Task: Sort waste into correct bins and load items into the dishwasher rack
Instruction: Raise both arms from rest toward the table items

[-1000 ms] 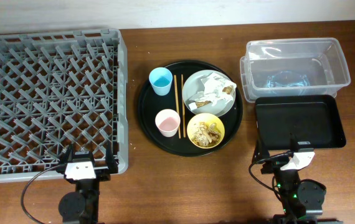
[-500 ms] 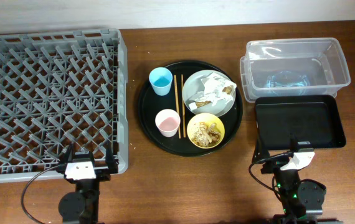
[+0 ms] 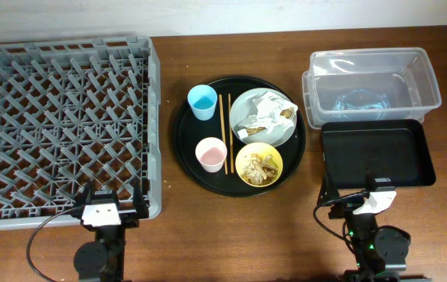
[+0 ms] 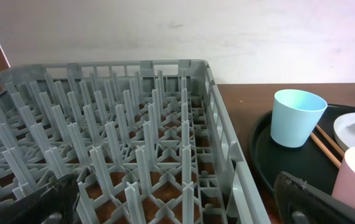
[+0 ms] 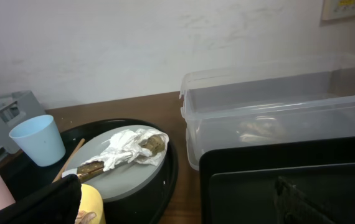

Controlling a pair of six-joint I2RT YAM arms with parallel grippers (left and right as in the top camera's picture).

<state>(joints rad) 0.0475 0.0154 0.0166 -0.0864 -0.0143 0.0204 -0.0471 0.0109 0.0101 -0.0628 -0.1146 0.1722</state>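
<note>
A light blue cup [image 3: 202, 101], a pink cup [image 3: 210, 153], wooden chopsticks [image 3: 226, 133], a grey-green plate [image 3: 262, 117] with crumpled napkins [image 3: 267, 107], and a yellow bowl [image 3: 259, 165] of brown scraps sit on a round black tray [image 3: 184, 129]. The grey rack [image 3: 59, 125] lies at the left. The clear tub [image 3: 372, 86] and shallow black tray [image 3: 376, 153] lie at the right. My left gripper [image 4: 177, 208] is open at the rack's near edge. My right gripper [image 5: 180, 205] is open, at the shallow black tray's near edge.
Both arms rest at the table's front edge, the left [image 3: 102, 215] and the right [image 3: 368, 207]. A pale wall [image 4: 227, 31] stands behind the table. Bare wood shows between the round tray and the bins.
</note>
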